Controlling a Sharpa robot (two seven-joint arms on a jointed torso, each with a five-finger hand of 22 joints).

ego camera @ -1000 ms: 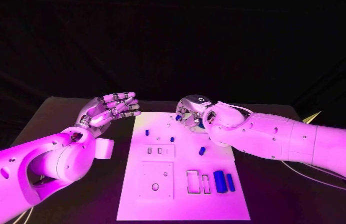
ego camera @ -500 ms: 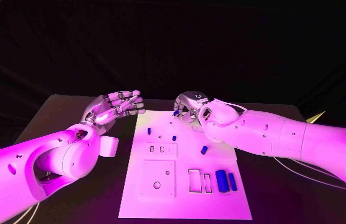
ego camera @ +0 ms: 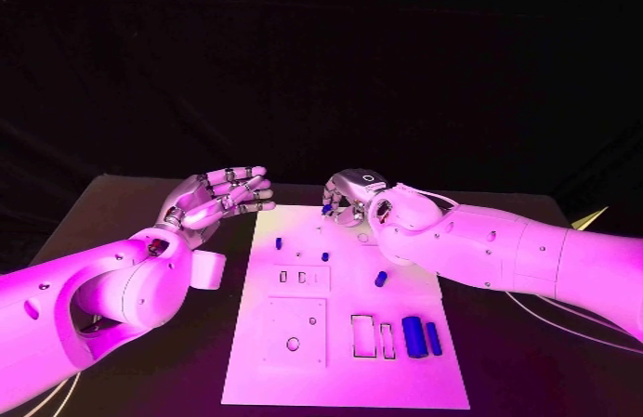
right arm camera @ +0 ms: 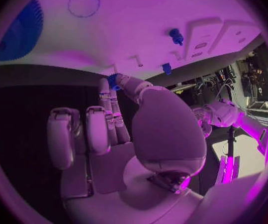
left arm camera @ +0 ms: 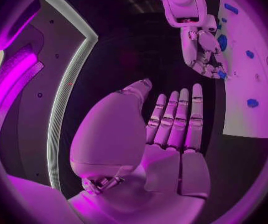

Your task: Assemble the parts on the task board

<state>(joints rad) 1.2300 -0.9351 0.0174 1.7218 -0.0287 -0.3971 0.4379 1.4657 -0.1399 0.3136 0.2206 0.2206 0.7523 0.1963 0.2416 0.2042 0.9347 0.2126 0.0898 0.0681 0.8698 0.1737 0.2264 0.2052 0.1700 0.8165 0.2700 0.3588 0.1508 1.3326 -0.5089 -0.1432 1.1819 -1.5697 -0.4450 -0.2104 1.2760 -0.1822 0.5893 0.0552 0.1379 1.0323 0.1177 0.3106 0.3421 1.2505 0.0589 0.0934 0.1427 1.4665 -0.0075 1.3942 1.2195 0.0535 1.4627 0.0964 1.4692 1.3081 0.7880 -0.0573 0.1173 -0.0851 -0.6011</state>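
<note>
The white task board lies in the middle of the black table. My right hand hovers over its far edge and pinches a small blue part between thumb and a fingertip; the right wrist view shows that part at the fingertips, just off the board. My left hand hangs above the table beside the board's far left corner, fingers spread and holding nothing. Two small blue pegs stand near the far end. A short blue piece lies mid-board. Two long blue bars lie at the near right.
Rectangular slots sit left of the long bars, and a square panel with an oval hole is at the near left. A yellow object and a cable are at the table's right side.
The whole picture has shifted slightly. My left hand has edged a little toward the board's far corner. The right hand keeps its pinch on the blue part, almost still.
</note>
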